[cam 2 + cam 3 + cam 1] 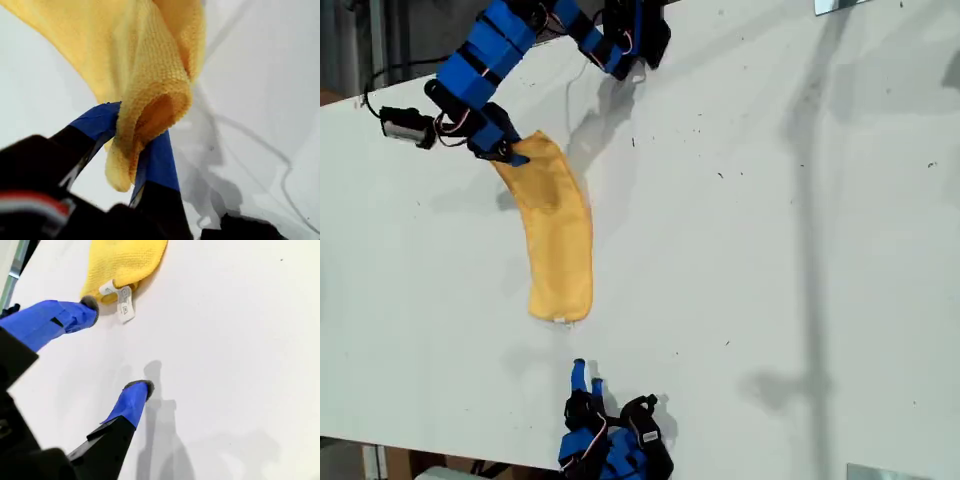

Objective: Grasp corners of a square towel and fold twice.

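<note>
White tabletop (770, 250) carried the towel (558, 235), folded into a long strip running from the exterior view's upper left toward the lower centre. First gripper (131, 150) was clamped on a bunched towel corner (150, 112) at the strip's upper end. Second gripper (117, 345) stood with jaws spread wide and empty, just beside the tag (122, 302) at the lower end.

White table (770, 250) w/ dark specks, soft shadows; dim bg beyond far edge.
</note>
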Motion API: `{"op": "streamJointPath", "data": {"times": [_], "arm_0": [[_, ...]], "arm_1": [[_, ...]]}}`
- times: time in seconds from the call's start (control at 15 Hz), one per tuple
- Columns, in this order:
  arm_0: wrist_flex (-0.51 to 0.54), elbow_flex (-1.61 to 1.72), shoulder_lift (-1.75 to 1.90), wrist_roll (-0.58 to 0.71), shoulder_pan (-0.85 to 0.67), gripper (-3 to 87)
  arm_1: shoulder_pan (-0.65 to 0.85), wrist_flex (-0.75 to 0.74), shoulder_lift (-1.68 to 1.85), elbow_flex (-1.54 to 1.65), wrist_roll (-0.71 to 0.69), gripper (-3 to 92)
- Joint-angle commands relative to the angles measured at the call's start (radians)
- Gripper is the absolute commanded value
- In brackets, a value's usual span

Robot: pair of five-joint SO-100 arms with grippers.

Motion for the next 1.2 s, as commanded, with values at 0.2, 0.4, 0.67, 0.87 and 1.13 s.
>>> {"op": "streamJointPath", "data": {"times": [0.2, 0.4, 0.67, 0.87, 1.13], "arm_0": [[-0.012, 0.008, 0.008, 0.002, 0.008, 28.0], [-0.015, 0.008, 0.008, 0.006, 0.011, 27.9], [-0.014, 0.009, 0.008, 0.006, 0.012, 27.9], [-0.012, 0.009, 0.008, 0.008, 0.011, 27.9], [-0.012, 0.009, 0.008, 0.008, 0.008, 27.9]], "arm_1": [[0.206, 0.032, 0.325, 0.118, -0.002, -0.1], [0.087, -0.043, 0.178, 0.097, -0.038, -0.1], [-0.129, -0.206, -0.221, -0.118, -0.130, -0.1], [-0.239, -0.330, -0.393, -0.264, -0.199, -0.1], [-0.264, -0.468, -0.565, -0.402, -0.239, -0.1]]}}
